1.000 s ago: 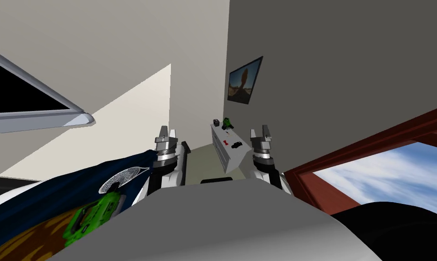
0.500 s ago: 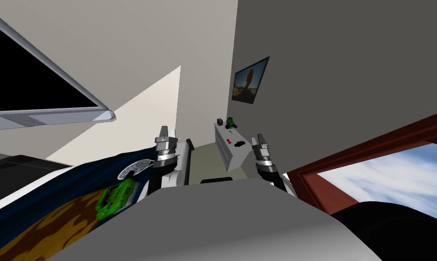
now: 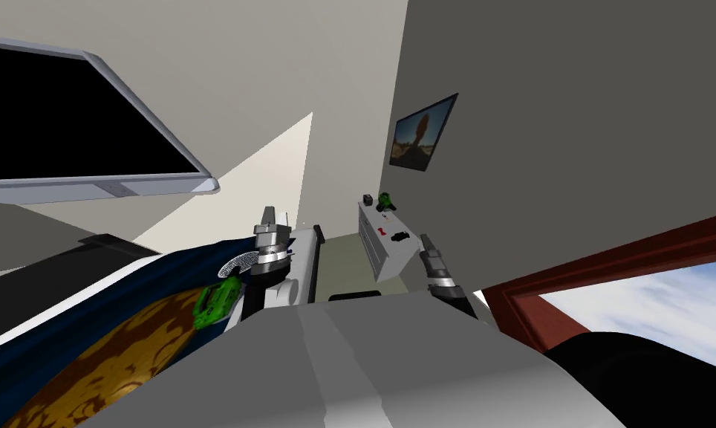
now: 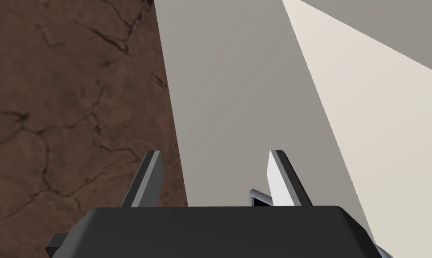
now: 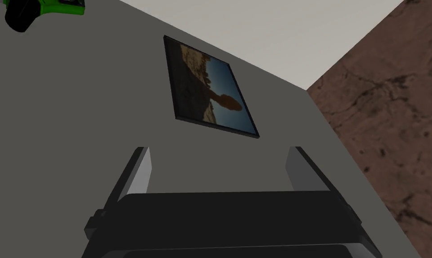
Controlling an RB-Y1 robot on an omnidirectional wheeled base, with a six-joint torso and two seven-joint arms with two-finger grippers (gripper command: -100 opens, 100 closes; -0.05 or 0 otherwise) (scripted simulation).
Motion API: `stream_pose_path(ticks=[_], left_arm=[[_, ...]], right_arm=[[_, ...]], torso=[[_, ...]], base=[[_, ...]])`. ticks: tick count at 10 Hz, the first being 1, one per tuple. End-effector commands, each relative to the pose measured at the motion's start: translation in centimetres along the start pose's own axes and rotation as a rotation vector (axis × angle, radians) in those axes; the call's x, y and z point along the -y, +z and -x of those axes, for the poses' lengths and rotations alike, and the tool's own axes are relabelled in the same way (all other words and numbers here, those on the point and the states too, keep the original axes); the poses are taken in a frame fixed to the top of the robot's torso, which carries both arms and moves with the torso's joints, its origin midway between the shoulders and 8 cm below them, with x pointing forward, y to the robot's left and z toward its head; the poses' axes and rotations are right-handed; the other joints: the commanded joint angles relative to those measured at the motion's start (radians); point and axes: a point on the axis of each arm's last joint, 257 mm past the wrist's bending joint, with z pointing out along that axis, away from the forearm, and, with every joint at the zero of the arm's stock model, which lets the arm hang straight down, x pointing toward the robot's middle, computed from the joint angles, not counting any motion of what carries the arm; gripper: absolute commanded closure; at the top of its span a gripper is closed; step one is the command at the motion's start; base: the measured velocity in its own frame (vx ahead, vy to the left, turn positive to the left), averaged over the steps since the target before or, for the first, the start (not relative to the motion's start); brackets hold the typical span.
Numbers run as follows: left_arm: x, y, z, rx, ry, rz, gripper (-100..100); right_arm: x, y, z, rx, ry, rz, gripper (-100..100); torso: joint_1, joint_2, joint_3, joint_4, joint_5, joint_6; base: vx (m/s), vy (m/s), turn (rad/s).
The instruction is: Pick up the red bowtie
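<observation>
Bowtie (image 3: 382, 232) lies on dresser (image 3: 373, 251) at frame centre; left gripper (image 4: 215, 156) and right gripper (image 5: 218, 152) both released, empty

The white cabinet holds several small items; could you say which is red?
The bowtie, mid-top; the black item lies beside it, the green item farther off.
</observation>
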Motion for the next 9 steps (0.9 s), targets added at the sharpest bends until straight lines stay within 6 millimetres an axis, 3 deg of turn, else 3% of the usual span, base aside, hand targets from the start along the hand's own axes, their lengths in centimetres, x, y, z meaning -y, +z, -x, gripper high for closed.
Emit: stream_pose_path(ticks=[1,2,3,6,7,9], left_arm=[[0.0,0.0,0.0,0.0,0.0,0.0,0],[0.0,0.0,0.0,0.0,0.0,0.0,0],[0.0,0.0,0.0,0.0,0.0,0.0,0],[0.0,0.0,0.0,0.0,0.0,0.0,0],[0.0,0.0,0.0,0.0,0.0,0.0,0],[0.0,0.0,0.0,0.0,0.0,0.0,0]], right_arm=[[1.6,-0.9,-0.1,-0.012,-0.033,-0.038,-100],[3.6,-2.5,0.0,-0.032,-0.084,-0.1,-100],[3.6,-2.5,0.0,-0.032,-0.084,-0.1,-100],[9.3,-8.3,0.3,-0.11,-0.229,-0.294,-100],[9.4,-8.5,0.3,-0.112,-0.235,-0.299,-100],[12.9,-13.0,0.6,-0.179,-0.33,-0.428,-100]], torso=[[0.0,0.0,0.0,0.0,0.0,0.0],[-0.001,-0.001,0.0,0.0,0.0,0.001],[-0.001,-0.001,-0.001,0.0,0.0,0.0],[0.0,-0.004,-0.002,-0.001,0.0,0.0],[0.0,-0.006,-0.003,-0.001,0.0,0.0],[-0.001,-0.005,-0.003,-0.001,0.0,0.0]], base=[[-0.009,0.037,0.067],[0.0,0.04,0.108],[0.005,0.028,0.08],[0.044,0.054,0.23],[0.06,0.039,0.1],[0.081,0.05,0.248]])
